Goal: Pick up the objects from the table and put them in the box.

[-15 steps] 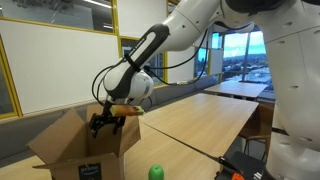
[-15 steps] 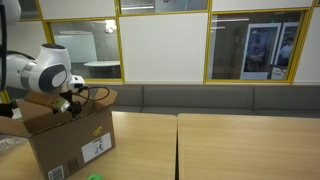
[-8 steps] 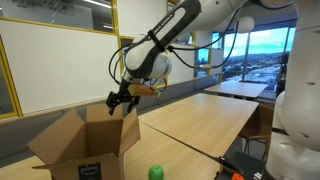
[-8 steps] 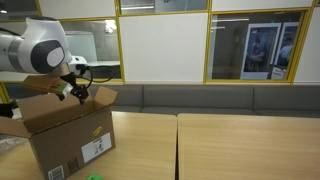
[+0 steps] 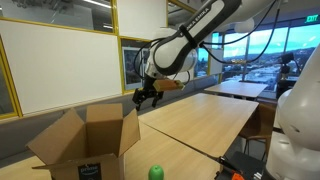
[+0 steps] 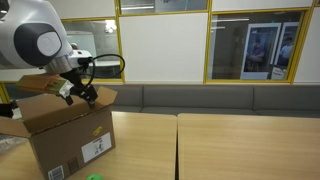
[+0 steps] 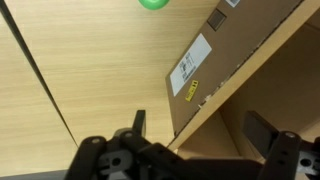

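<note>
Green ball (image 5: 155,172) well apart from tool (image 5: 147,97)

Yellow-framed windows (image 6: 255,45), grey bench (image 6: 220,98)

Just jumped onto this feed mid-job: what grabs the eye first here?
The large open cardboard box stands on the light wood table, with the open, empty gripper hanging over its edge. A bright green ball lies on the table beside the box's labelled side.
</note>
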You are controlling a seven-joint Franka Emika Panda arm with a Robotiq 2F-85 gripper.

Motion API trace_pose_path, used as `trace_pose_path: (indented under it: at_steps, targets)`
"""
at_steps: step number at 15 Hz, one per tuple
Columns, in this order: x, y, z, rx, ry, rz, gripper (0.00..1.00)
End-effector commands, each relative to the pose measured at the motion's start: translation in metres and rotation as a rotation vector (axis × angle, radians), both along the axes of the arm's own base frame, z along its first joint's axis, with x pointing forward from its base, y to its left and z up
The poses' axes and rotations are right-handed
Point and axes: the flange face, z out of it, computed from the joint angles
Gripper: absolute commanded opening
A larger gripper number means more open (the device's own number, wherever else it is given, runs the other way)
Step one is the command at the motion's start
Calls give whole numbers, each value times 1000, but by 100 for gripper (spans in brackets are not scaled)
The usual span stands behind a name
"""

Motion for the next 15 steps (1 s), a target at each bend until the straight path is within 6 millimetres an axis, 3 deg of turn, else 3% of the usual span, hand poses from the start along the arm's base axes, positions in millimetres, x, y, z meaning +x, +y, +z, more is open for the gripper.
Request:
trace_pose_path:
  at_steps: [1, 6, 7, 15]
  targets:
    - [-32, -18, -14, -67, 10, -53, 100]
    - [-64, -19, -74, -125, 86, -57, 100]
    - [-49, -12, -78, -122, 97, -61, 100]
    - [-51, -2, -166, -50, 153, -50, 100]
